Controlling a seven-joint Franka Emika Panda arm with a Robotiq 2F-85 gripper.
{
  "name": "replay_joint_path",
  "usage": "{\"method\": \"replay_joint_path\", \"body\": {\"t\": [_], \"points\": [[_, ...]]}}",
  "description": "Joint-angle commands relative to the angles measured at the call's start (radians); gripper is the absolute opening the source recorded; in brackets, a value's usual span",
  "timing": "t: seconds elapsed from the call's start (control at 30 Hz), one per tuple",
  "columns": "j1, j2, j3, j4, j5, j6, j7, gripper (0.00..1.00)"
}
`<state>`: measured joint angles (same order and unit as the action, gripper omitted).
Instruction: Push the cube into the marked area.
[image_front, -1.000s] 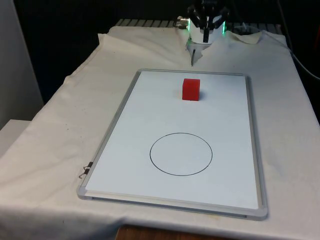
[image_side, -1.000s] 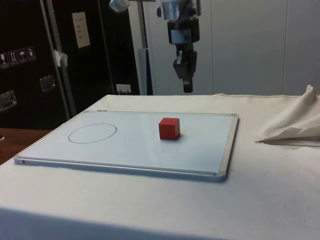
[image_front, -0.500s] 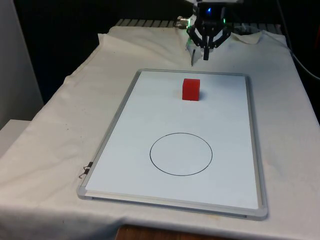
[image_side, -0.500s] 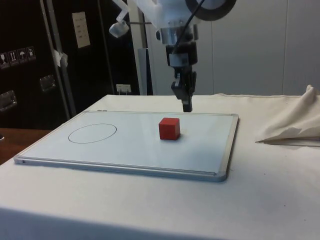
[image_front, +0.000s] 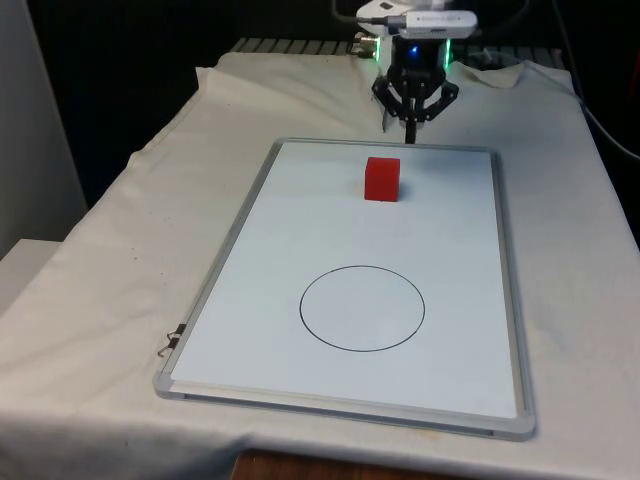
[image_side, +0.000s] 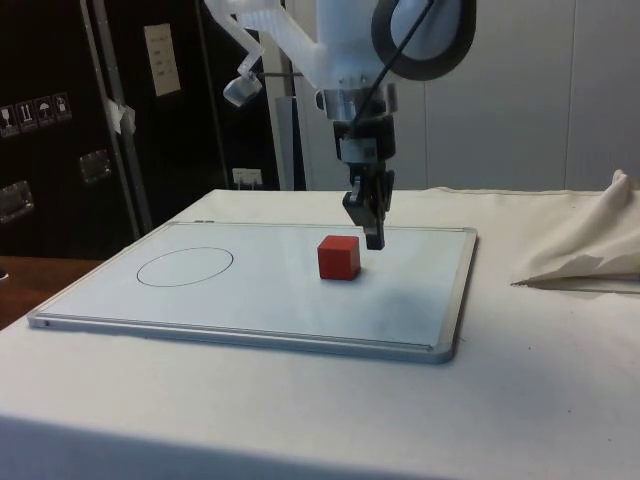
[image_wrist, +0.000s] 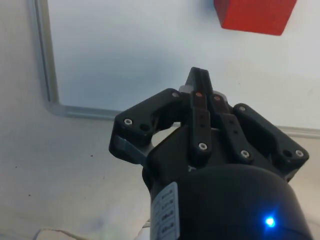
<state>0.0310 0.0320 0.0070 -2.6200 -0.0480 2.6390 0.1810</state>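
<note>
A red cube (image_front: 382, 178) (image_side: 339, 257) (image_wrist: 254, 15) stands on the whiteboard (image_front: 300, 250) near its far end. A black circle (image_front: 362, 308) (image_side: 185, 266) is drawn on the board nearer the front edge. My black gripper (image_front: 411, 137) (image_side: 374, 240) (image_wrist: 198, 80) hangs shut with its fingers pressed together, just behind the cube on the robot's side, a little to the front view's right. Its tips are low over the board's far edge, apart from the cube, holding nothing.
The whiteboard's metal frame (image_front: 225, 270) (image_wrist: 42, 60) lies on the white cloth (image_front: 120, 260). A raised fold of cloth (image_side: 580, 250) sits beside the board's far end. A small clip (image_front: 170, 342) lies by the board's near left corner.
The gripper has come down and towards the cube, from high above the table's far end to just behind the cube. The cube has not moved.
</note>
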Motion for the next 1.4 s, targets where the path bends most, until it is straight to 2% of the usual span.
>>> {"method": "replay_joint_path", "body": {"t": [0.0, 0.1, 0.13, 0.17, 0.43, 0.47, 0.5, 0.57, 0.67, 0.8, 0.83, 0.87, 1.1, 1.37], "points": [[0.002, 0.004, 0.0, -0.004, -0.018, 0.02, 0.021, 0.0], [0.003, 0.021, 0.005, -0.003, -0.02, 0.04, 0.026, 0.0], [0.002, 0.019, 0.007, -0.001, 0.0, 0.025, 0.007, 0.0], [0.004, 0.026, 0.005, -0.002, -0.02, 0.045, 0.027, 0.0], [0.012, 0.076, 0.006, 0.01, -0.024, 0.086, 0.027, 0.0], [0.009, 0.066, 0.012, 0.006, -0.001, 0.072, 0.007, 0.0], [0.012, 0.082, 0.005, 0.013, -0.025, 0.089, 0.026, 0.0], [0.012, 0.102, 0.003, 0.022, -0.025, 0.098, 0.024, 0.0], [0.006, 0.115, -0.004, 0.027, -0.024, 0.102, 0.006, 0.0], [0.007, 0.117, -0.018, 0.027, -0.017, 0.1, -0.029, 0.0], [0.007, 0.12, -0.014, 0.031, -0.002, 0.093, -0.033, 0.0], [0.008, 0.116, -0.02, 0.025, -0.015, 0.101, -0.039, 0.0], [0.006, 0.119, -0.027, 0.018, -0.008, 0.103, -0.124, 0.0], [0.002, 0.141, -0.036, 0.032, -0.007, 0.104, -0.177, 0.0]]}}
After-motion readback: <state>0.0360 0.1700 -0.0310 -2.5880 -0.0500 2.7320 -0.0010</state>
